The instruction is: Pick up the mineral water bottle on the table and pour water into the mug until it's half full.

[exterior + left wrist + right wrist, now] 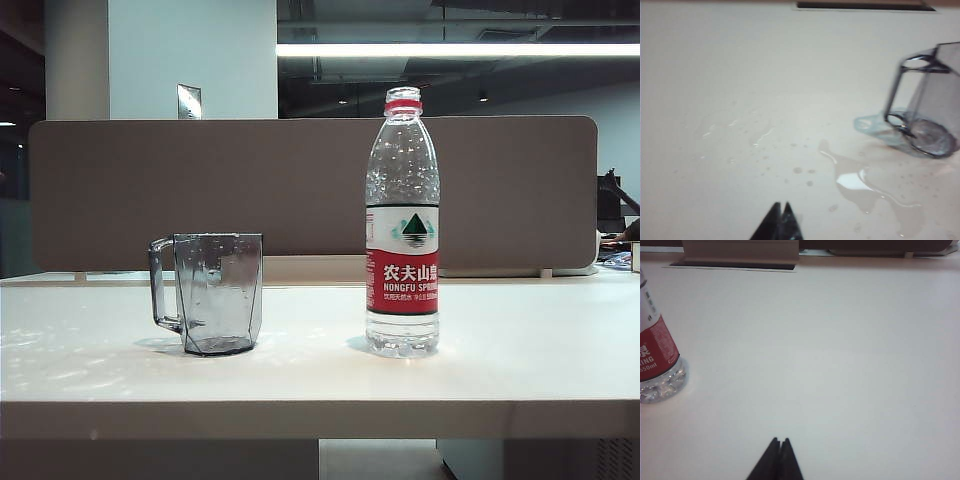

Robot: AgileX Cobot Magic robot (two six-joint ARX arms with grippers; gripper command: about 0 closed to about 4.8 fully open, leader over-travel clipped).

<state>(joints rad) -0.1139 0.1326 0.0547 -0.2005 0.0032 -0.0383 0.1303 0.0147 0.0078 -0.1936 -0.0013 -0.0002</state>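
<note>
You see the mineral water bottle (402,222) standing upright, uncapped, on the off-white table (520,360). The smoky faceted mug (215,292) stands well apart to its left (handle pointing away from the bottle), beside spilled water (860,187).

Clear bottle (402,222) w/ red neck ring, red-white label, green logo; smoky grey mug (212,291); off-white table (320,375).

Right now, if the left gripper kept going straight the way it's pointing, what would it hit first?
Probably nothing but bare table. The left gripper, jaws shut, points across open tabletop with water drops; the mug and puddle sit off to one side. Depth is unclear.
</note>
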